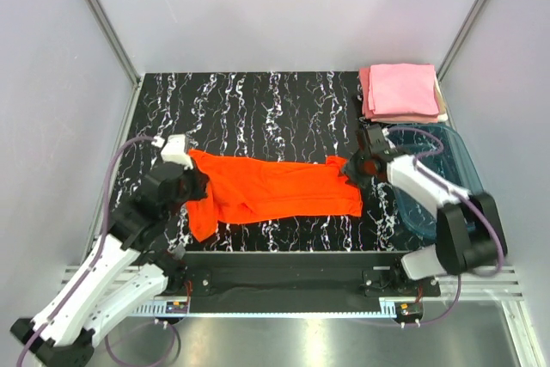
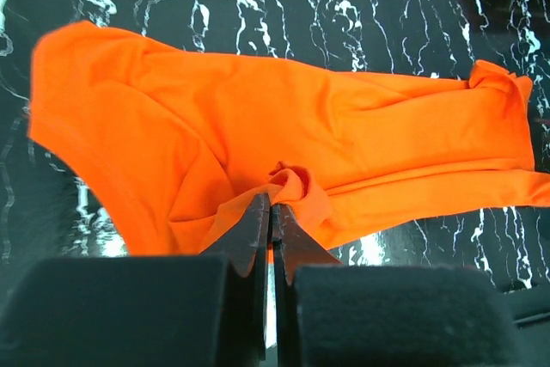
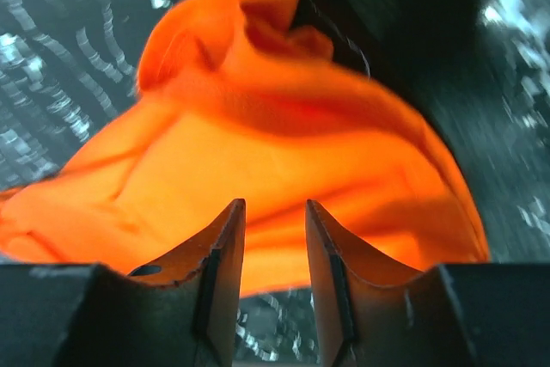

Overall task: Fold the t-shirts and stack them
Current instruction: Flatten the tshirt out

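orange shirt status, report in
Left claw shut on a bunched fold of the bright orange-red cloth t-shirt. Right claw open at its other end. Shirt stretched long on the black marbled table, nothing lying on it.

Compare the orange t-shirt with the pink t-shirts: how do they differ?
The orange t-shirt lies spread and wrinkled in the middle; the pink t-shirts sit folded flat, stacked far right. The left hand pinches the orange t-shirt; nothing touches the pink t-shirts. Both are cloth.

t-shirt (image 1: 275,188): plain bright orange-red | folded shirts (image 1: 402,89): light pink | table (image 1: 258,113): black with white marble veins | tub (image 1: 460,158): translucent teal
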Robot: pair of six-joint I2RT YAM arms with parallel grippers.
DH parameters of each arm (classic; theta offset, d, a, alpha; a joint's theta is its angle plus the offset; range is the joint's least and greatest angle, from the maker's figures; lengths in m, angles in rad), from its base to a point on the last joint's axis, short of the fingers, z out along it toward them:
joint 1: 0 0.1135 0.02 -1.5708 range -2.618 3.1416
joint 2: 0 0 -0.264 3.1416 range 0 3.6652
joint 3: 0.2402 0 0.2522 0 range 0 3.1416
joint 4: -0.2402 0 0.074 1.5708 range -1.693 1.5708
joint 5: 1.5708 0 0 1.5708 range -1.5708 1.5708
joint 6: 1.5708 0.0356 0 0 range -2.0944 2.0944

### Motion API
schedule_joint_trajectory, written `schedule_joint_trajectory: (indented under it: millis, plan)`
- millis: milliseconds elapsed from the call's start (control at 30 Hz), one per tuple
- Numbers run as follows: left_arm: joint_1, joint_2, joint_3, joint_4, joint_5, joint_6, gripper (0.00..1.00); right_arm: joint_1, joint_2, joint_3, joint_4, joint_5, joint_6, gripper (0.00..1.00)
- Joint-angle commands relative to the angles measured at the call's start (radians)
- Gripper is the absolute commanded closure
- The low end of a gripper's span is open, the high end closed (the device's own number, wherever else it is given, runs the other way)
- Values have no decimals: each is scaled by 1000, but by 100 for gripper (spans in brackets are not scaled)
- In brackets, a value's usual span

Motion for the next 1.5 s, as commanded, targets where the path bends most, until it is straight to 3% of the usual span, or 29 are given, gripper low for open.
schedule_joint_trajectory:
  millis: [0, 267, 467, 667, 833, 967, 1167, 1267, 1467]
  plan:
    - [4, 55, -23, 137, 13, -47, 100, 2, 150, 52, 87, 10, -72, 60]
    - [140, 241, 101, 185, -50, 72, 100, 0, 480, 286, 141, 44, -164, 64]
    - [295, 314, 155, 220, 45, 125, 100, 0, 642, 513, 167, 27, -227, 65]
    - [299, 292, 192, 199, 134, 184, 100, -3, 552, 713, -103, 137, -258, 58]
    - [300, 232, 169, 177, 179, 188, 100, -1, 366, 602, -224, 156, -206, 55]
    - [300, 190, 134, 177, 252, 160, 100, -1, 144, 351, -266, 93, 10, 55]
    - [299, 160, 101, 177, 292, 162, 100, 26, -111, 31, -229, 74, 161, 70]
    - [299, 152, 101, 177, 301, 163, 100, 26, -141, -44, -217, 85, 189, 76]
    - [299, 150, 101, 174, 312, 158, 100, 26, -139, -107, -187, 134, 247, 71]
